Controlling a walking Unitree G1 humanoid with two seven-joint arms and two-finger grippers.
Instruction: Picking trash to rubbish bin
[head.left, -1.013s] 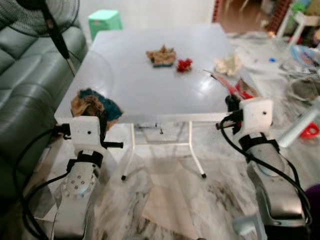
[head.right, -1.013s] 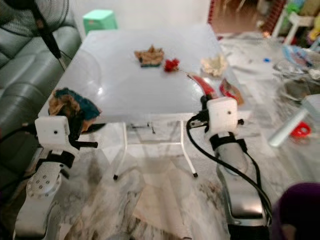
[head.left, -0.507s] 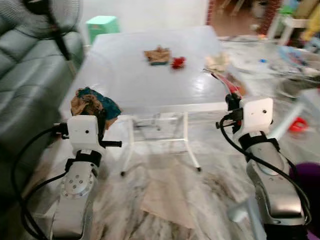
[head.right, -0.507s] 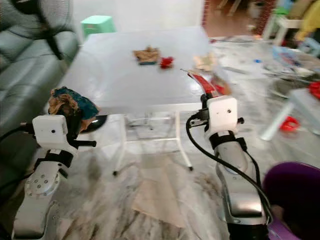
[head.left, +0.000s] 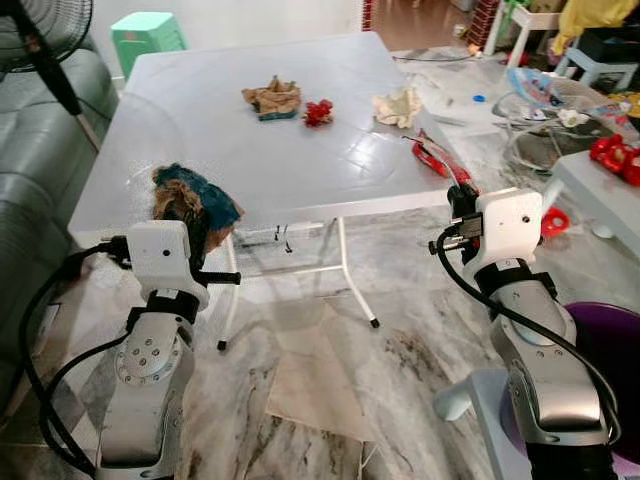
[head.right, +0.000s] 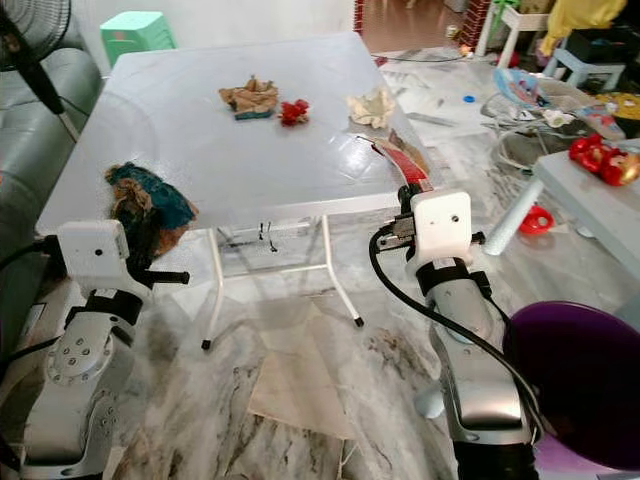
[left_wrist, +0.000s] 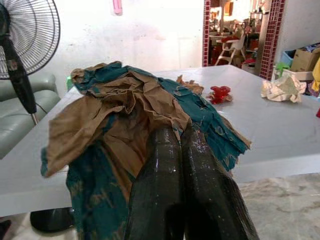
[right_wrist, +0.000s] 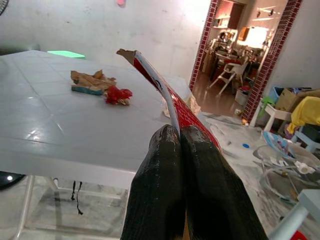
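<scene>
Square white plastic folding table (head.left: 300, 170) fills the upper middle, its near half bare; three crumpled scraps (head.left: 318, 112) lie toward its far edge; open marble floor (head.left: 330, 350) in the lower centre; purple round bin (head.right: 580, 385) blocks the lower right; grey-green sofa (head.left: 30, 200) lines the left edge.

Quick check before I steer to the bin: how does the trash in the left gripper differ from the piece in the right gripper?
The crumpled teal and brown wrapper in the left gripper is a bulky, bunched wad; the red wrapper in the right gripper is a flat, narrow strip with a pale edge. The teal and brown one droops over both sides of the fingers, while the red one stands up stiffly past the fingertips. Both are clamped in shut fingers, clear of the white table.
</scene>
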